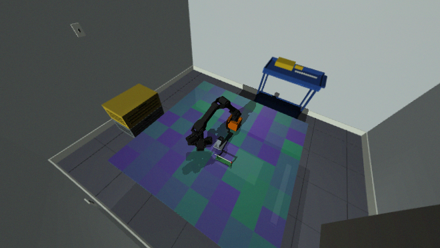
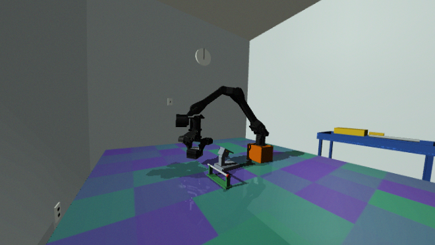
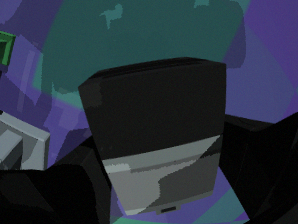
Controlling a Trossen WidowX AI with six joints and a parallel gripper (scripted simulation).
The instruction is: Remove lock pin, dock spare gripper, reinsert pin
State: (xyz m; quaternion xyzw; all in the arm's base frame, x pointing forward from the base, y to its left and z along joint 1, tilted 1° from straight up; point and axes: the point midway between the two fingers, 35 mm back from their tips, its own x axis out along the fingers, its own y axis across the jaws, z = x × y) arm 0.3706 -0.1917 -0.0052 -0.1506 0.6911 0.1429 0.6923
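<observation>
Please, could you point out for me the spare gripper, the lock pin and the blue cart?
Spare gripper (image 3: pixel 153 123): wrist view, dark body.
Lock pin (image 2: pixel 217 170): exterior view, pale shaft.
Blue cart (image 1: pixel 289 79): top view, front rim.
</observation>
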